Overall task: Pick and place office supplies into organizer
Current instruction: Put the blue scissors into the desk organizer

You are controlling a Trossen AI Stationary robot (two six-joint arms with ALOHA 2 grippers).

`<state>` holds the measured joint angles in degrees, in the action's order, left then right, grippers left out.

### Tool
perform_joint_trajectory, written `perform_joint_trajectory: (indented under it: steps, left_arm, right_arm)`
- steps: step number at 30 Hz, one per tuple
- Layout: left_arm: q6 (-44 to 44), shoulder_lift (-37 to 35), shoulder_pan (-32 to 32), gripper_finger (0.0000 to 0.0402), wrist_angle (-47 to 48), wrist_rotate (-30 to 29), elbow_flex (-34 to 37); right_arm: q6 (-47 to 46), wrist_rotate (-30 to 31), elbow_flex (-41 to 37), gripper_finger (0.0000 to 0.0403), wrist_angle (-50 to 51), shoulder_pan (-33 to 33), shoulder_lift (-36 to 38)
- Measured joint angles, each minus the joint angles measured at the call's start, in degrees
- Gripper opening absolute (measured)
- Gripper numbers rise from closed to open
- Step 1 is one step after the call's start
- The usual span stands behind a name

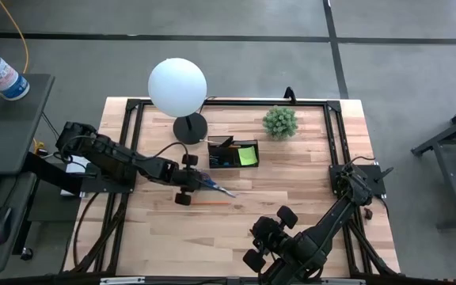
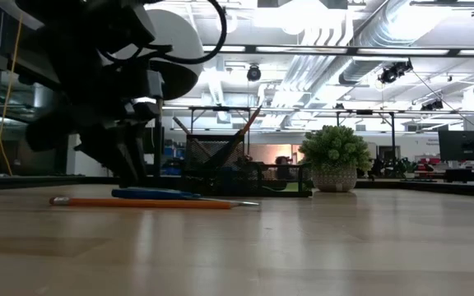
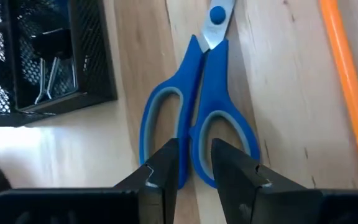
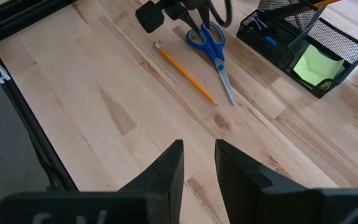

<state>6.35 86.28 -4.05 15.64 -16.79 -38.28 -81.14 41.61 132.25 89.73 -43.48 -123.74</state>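
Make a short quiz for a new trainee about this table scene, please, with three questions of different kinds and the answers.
1. True or false: the scissors lie flat on the table, blades closed.
2. Multiple choice: what lies beside the scissors? A) a stapler B) an orange pencil C) a ruler
3. Short answer: which gripper is at the scissors' handles, and where is the other?

Key:
1. True.
2. B.
3. The left gripper, a finger on each side of the inner handle bars, nothing lifted. The right gripper waits open over bare wood at the near edge, away from the organizer.
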Motion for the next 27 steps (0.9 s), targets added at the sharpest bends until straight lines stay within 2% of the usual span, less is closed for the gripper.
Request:
perform_joint_trajectory:
  steps: [13,27]
  left_arm:
    - [2.2,0.0,8.7,0.0083,4.3,15.4,0.0]
    - [4.1,0.0,8.5,0.0083,6.9,16.4,-1.0]
  right_arm:
    - [0.0,-0.1,0.0,0.0082,-0.5,0.0,0.0]
    - [0.2,-0.2,0.0,0.0082,-0.5,0.0,0.0]
